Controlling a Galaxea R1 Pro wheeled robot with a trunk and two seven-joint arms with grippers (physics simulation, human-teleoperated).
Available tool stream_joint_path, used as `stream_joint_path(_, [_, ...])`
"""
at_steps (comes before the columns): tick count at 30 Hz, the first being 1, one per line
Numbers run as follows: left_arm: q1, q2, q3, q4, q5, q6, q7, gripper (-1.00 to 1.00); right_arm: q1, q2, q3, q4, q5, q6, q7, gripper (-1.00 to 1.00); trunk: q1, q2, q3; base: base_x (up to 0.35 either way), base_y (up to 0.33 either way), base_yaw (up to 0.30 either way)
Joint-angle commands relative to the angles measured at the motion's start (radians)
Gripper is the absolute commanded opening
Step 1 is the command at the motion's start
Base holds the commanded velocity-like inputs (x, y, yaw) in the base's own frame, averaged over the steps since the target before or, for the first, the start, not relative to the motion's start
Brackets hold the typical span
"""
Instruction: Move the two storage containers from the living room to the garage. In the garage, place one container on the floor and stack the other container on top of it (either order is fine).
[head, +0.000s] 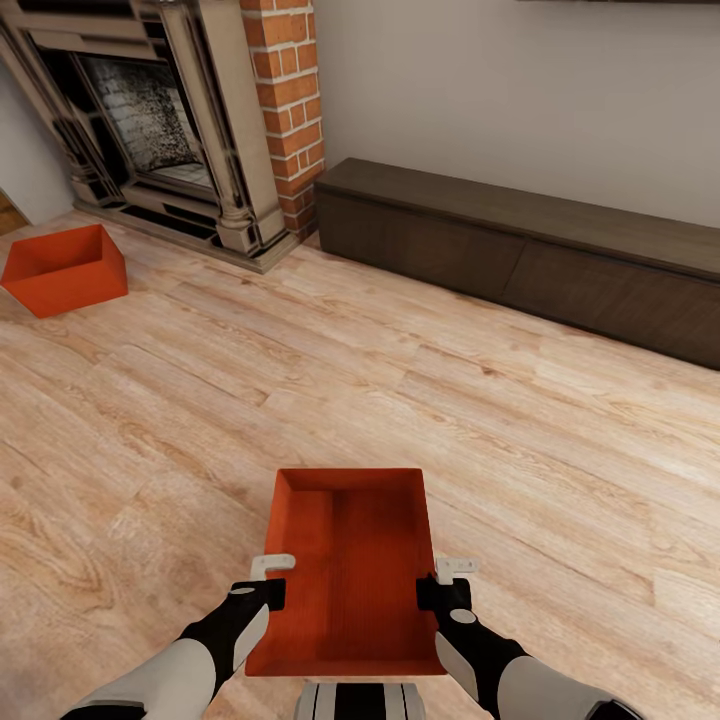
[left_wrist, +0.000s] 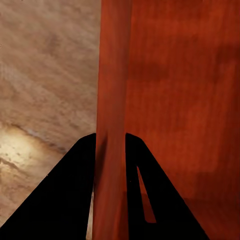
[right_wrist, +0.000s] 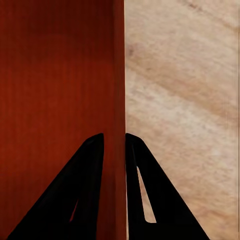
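Observation:
An orange-red open-top storage container (head: 350, 570) hangs in front of me over the living room's wood plank floor. My left gripper (head: 262, 592) is shut on its left wall (left_wrist: 111, 100), one finger inside and one outside. On the opposite side, my right gripper (head: 440, 592) is shut on the right wall (right_wrist: 118, 90) the same way. The second storage container (head: 65, 268) sits on the planks at the far left, in front of the fireplace. The garage is out of view.
An ornate dark fireplace (head: 150, 110) with a red brick chimney (head: 290, 90) stands at the back left. A long low dark-brown bench (head: 520, 250) runs along the far wall to the right. Light wood planks (head: 400, 400) stretch between me and both.

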Motion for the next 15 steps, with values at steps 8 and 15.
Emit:
stream_joint_path(8, [0.0, 0.0, -0.001, -0.001, -0.004, 0.007, 0.01, -1.0, -0.001, -0.001, -0.002, 0.002, -0.012, -0.007, -0.006, -1.0, -0.031, 0.056, 0.025, 0.0, 0.0, 0.0])
stream_joint_path(15, [0.0, 0.001, -0.001, -0.002, -0.003, 0.006, 0.01, -1.0, -0.001, -0.001, -0.002, 0.002, -0.012, -0.008, -0.006, -1.0, -0.058, 0.105, 0.047, 0.0, 0.0, 0.0])
